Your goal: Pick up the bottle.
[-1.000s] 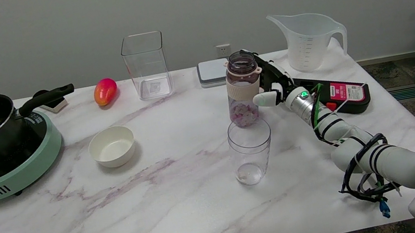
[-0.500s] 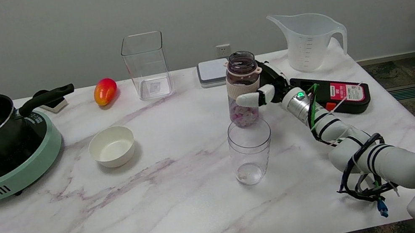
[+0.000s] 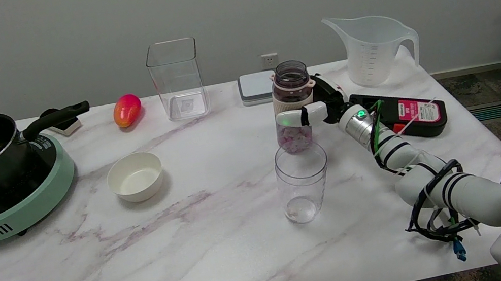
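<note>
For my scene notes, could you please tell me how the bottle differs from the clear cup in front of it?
The bottle holds pinkish pieces and wears a beige band; the clear cup looks nearly empty and plain. The bottle narrows to a neck, while the cup has a wide open mouth. The right hand wraps its fingers around the bottle; nothing touches the cup. Both stand upright and are see-through.

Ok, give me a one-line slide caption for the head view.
Right hand wraps around the lidless bottle on the marble table, just behind a clear tumbler.
</note>
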